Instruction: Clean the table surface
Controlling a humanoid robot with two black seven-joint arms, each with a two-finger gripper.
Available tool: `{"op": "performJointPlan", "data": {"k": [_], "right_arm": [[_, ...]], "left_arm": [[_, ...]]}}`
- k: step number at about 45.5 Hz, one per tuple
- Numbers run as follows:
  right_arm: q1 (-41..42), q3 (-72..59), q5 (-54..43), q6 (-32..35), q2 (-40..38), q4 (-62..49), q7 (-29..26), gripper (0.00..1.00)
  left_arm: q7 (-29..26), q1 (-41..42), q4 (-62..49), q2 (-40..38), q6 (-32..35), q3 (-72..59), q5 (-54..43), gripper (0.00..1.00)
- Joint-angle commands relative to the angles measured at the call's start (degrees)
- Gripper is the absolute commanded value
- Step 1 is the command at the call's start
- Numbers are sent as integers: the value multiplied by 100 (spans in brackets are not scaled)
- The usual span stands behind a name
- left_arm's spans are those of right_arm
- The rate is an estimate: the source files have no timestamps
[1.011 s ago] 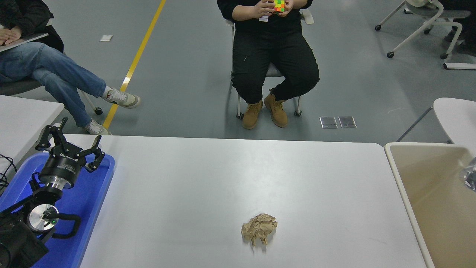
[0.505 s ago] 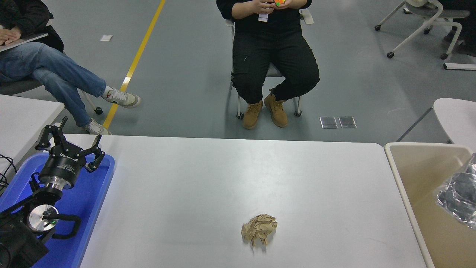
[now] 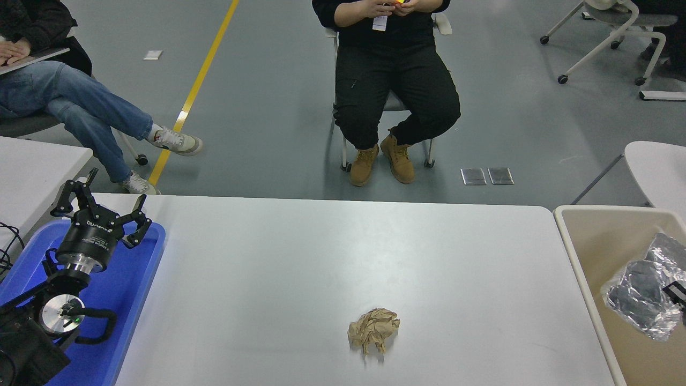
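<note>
Bright, even overhead light; soft glare on the table surface [image 3: 332,252], faint shadows, sharp focus throughout

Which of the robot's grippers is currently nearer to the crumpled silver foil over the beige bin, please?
The right. Only a black tip of the right gripper shows at the picture's right edge, against the silver foil over the beige bin. The left gripper is parked far off over the blue tray.
</note>
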Motion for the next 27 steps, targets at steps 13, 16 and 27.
{"op": "performJointPlan", "data": {"k": [13,16,27], "right_arm": [[-22,-10,2,-20,101,0,0,0],[-22,-10,2,-29,101,0,0,0],[-22,-10,2,-64,101,-9,0,0]], "left_arm": [[0,0,0,0,0,0,0,100],[0,0,0,0,0,0,0,100],[0,0,0,0,0,0,0,100]]}}
